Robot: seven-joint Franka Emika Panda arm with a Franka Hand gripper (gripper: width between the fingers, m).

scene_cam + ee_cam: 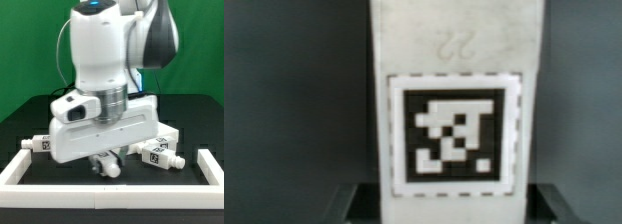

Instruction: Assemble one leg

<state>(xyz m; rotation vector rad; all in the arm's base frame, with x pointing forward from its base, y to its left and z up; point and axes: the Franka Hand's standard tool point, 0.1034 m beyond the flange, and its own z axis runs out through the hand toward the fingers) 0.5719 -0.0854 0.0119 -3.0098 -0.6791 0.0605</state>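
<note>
In the wrist view a white leg (452,60) with a black-and-white square tag (452,135) stands lengthwise between my dark fingers (352,205) and fills the middle of the picture. My gripper (454,208) is shut on the leg, with a finger pressed against each side. In the exterior view my gripper (106,166) is low over the black table, with the white piece showing just under the hand. Another leg (40,144) lies at the exterior view's left. A third leg (160,154) lies at the right, close to my hand.
A white raised border (110,192) runs along the table's front and up both sides. A further white part (166,133) lies behind the right leg. A green backdrop stands behind the table. My large hand body hides the table's middle.
</note>
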